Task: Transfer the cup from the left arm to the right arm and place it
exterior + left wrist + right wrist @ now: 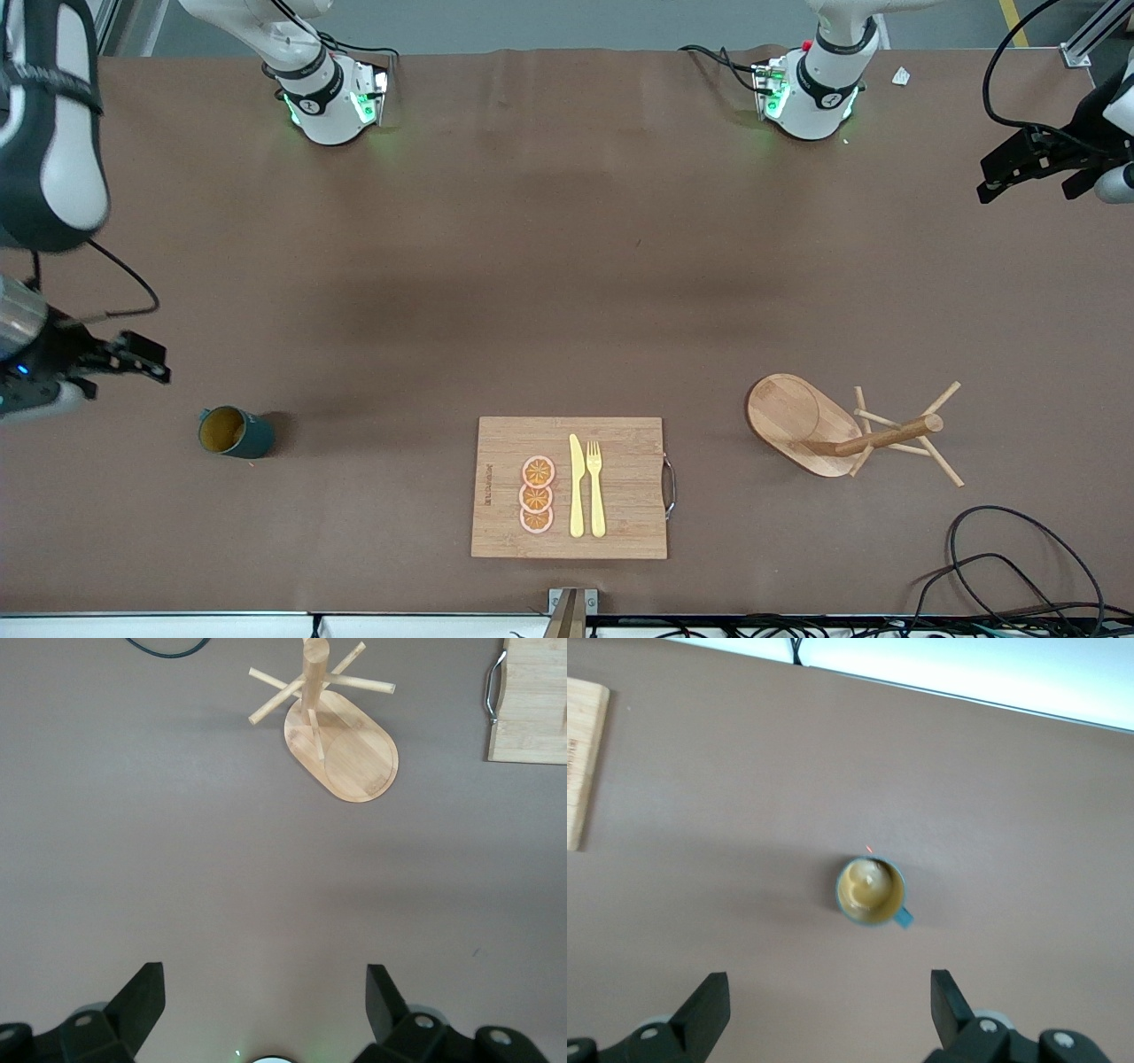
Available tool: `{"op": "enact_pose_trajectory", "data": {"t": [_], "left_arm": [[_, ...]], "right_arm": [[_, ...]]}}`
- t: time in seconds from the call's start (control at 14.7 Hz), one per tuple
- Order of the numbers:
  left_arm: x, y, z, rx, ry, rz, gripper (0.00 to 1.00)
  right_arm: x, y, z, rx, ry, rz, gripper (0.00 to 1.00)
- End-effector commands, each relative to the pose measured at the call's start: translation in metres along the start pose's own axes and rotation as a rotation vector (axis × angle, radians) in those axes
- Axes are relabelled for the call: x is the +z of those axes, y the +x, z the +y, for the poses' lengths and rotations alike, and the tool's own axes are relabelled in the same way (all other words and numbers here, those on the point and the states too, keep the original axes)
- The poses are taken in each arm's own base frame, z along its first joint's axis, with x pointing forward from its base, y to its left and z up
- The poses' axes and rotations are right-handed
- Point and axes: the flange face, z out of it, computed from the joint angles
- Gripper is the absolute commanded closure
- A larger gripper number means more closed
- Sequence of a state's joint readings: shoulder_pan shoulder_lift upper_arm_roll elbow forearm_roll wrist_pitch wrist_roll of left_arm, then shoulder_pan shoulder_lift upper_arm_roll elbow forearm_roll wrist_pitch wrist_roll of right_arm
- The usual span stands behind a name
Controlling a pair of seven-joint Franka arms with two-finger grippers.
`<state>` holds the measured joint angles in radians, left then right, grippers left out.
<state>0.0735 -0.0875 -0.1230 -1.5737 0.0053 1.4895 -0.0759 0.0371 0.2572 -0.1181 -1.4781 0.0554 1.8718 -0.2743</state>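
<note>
The cup [235, 431], a dark teal mug with a mustard-yellow inside, stands upright on the brown table at the right arm's end. It also shows in the right wrist view [872, 890], with its small handle visible. My right gripper [142, 359] is open and empty, up in the air over the table beside the cup; its own view shows its jaws [830, 983] wide apart with the cup ahead of them. My left gripper [997, 177] is open and empty over the left arm's end of the table, its jaws [266, 979] spread over bare table.
A wooden cutting board [620, 523] near the front camera carries a yellow knife [577, 487], a yellow fork [595, 487] and three orange slices [537, 494]. A wooden mug tree [833, 430] stands toward the left arm's end. Black cables [1001, 567] lie at the near corner.
</note>
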Motion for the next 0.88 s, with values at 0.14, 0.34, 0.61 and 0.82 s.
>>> {"op": "enact_pose_trajectory", "data": {"t": [0.14, 0.34, 0.61, 0.82], "left_arm": [[-0.007, 0.000, -0.003, 0.012, 0.010, 0.002, 0.00], [-0.006, 0.000, -0.002, 0.010, 0.010, 0.000, 0.00], [-0.004, 0.001, -0.008, 0.001, 0.010, -0.003, 0.00], [-0.005, 0.000, -0.013, -0.008, 0.010, -0.002, 0.00]], "right_arm": [[-0.081, -0.045, -0.005, 0.080, -0.005, 0.014, 0.00], [-0.114, -0.069, -0.014, 0.241, -0.023, -0.014, 0.00], [-0.138, -0.089, -0.018, 0.231, -0.040, -0.042, 0.00], [-0.140, -0.098, -0.023, 0.226, -0.038, -0.017, 0.00]]}}
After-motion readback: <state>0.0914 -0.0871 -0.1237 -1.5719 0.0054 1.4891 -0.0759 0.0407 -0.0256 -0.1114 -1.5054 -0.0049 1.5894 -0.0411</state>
